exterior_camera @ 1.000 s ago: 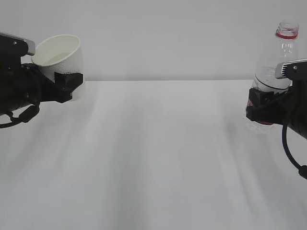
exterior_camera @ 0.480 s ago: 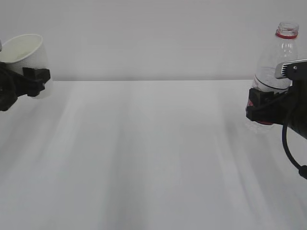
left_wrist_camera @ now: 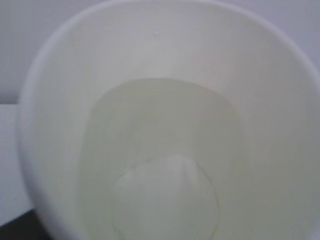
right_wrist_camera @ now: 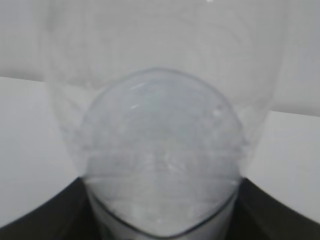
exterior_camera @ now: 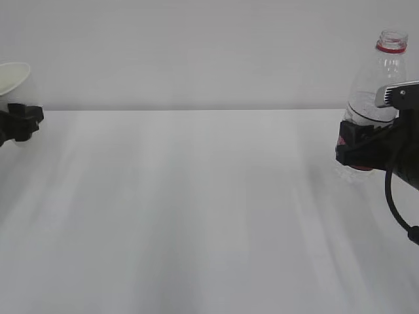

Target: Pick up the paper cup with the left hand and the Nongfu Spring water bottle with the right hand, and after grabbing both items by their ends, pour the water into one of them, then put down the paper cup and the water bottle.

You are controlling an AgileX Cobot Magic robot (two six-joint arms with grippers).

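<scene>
The white paper cup [exterior_camera: 12, 73] is half cut off by the left edge of the exterior view, and my left gripper [exterior_camera: 23, 122] is shut on its lower part. Its cream inside [left_wrist_camera: 165, 60] fills the left wrist view, with clear water [left_wrist_camera: 160, 150] pooled at the bottom. At the far right the clear Nongfu Spring water bottle [exterior_camera: 380, 82] stands upright, uncapped, with a red neck ring. My right gripper [exterior_camera: 365, 140] is shut on its lower half, over the label. In the right wrist view the bottle [right_wrist_camera: 160, 130] holds water between my dark fingers [right_wrist_camera: 40, 220].
A white table [exterior_camera: 209, 209] stretches between the two arms, and a plain pale wall [exterior_camera: 209, 46] rises behind its far edge. A black cable [exterior_camera: 396, 209] hangs below the right arm.
My left arm has carried the paper cup steadily to the left, from well inside the view to its left edge. The right arm and the bottle have not moved.
</scene>
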